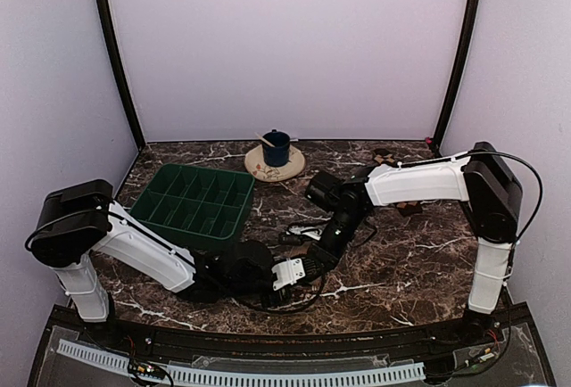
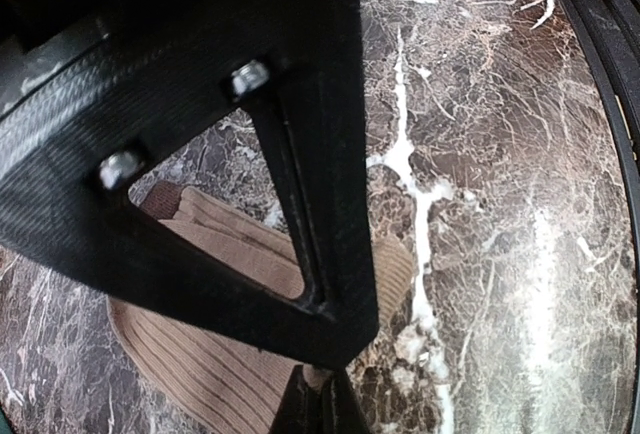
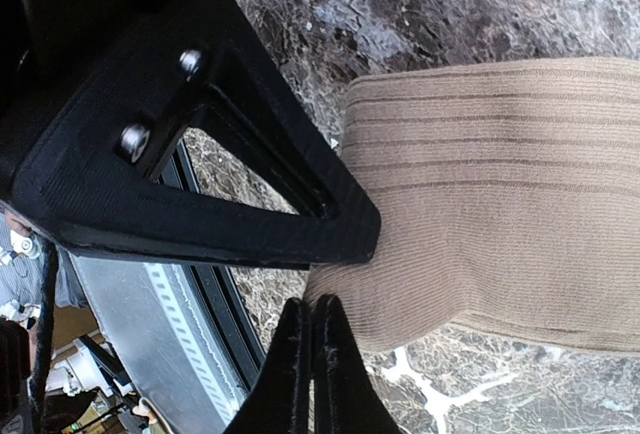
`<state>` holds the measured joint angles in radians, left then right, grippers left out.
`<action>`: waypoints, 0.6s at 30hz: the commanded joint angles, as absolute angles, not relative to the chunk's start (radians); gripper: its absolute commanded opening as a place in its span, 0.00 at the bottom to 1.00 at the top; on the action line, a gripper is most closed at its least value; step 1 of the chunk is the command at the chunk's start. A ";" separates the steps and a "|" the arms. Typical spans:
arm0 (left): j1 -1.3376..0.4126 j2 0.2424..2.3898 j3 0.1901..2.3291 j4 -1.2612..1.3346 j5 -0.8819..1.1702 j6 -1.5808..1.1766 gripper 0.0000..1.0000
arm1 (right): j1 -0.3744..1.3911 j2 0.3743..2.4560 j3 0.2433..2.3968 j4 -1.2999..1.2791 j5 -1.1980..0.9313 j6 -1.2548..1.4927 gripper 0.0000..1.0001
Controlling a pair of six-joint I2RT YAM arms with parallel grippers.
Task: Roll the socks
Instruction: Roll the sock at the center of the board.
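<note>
Pinching 1 tan ribbed sock [image 3: 500,204], the 2 arms meet low over the near middle of the marble table [image 1: 401,262]. The left gripper [image 2: 318,382] has its jaws pressed together on the sock's edge. The right gripper [image 3: 312,306] is likewise closed on a corner, while the rest lies flat on the marble. A green compartment tray [image 1: 196,201] and a blue mug [image 1: 276,147] stand farther back.

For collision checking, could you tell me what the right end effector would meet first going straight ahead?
The tan ribbed sock, lying at the right end effector's shut tips; marble tabletop likely beneath.
</note>
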<state>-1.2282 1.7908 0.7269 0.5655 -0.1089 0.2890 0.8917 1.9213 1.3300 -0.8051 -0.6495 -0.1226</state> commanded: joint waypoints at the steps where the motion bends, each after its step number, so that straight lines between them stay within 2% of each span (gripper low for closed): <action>1: -1.234 1.796 0.755 0.526 -0.094 0.296 0.00 | 0.884 1.944 1.360 -0.816 -0.642 -0.132 0.00; 11: -1.233 1.804 0.764 0.470 -0.070 0.267 0.00 | 0.879 1.943 1.341 -0.796 -0.604 -0.112 0.00; 18: -1.229 1.806 0.788 0.401 -0.047 0.261 0.00 | 0.871 1.904 1.291 -0.726 -0.592 -0.069 0.08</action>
